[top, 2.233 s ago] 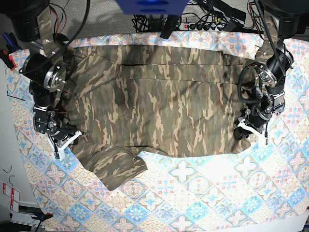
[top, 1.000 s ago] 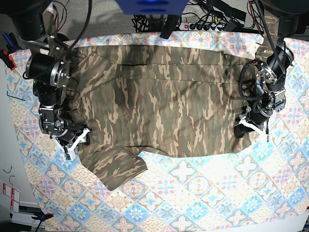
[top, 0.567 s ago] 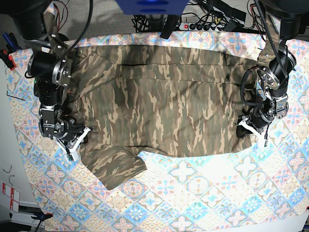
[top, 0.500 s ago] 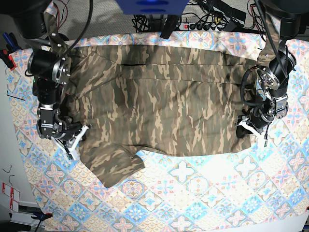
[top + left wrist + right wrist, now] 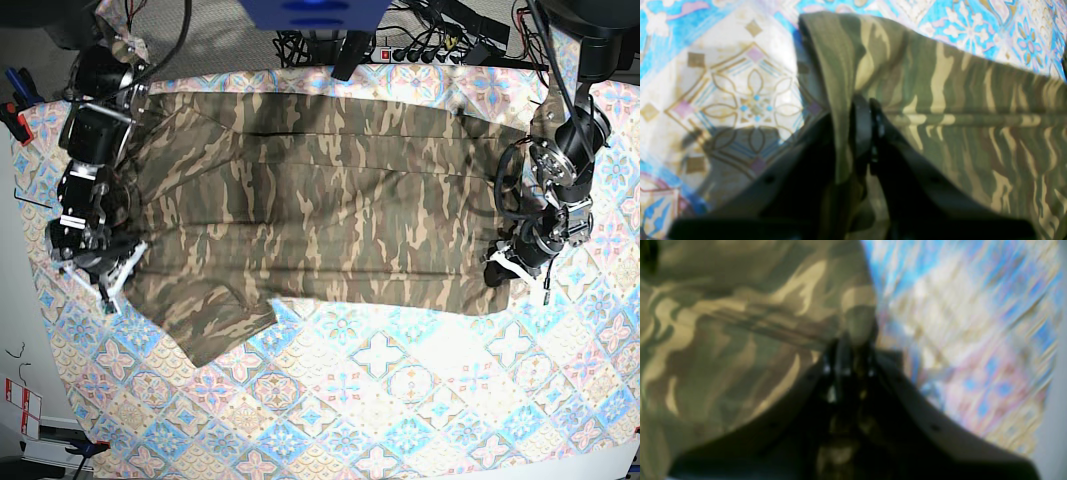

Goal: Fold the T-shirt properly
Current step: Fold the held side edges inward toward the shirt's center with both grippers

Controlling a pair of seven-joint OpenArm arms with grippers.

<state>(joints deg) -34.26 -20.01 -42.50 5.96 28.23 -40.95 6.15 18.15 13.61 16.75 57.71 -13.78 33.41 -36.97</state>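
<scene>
Both grippers pinching shirt edges.
Left gripper (image 5: 867,130) is clamping a fold of the T-shirt (image 5: 330,210); right gripper (image 5: 848,363) is clamping the opposite edge; the shirt is lying spread between them on the tablecloth (image 5: 400,400).

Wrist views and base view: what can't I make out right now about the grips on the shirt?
- Right wrist view: motion blur; the right gripper pinches the T-shirt, layer count unreadable.
- Left wrist view: left gripper is shut on the hem; its own fingers hide the cloth below.
- Base view: both grips too small.

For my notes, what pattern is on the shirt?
Camouflage on the T-shirt: olive, brown, tan; base view.
</scene>
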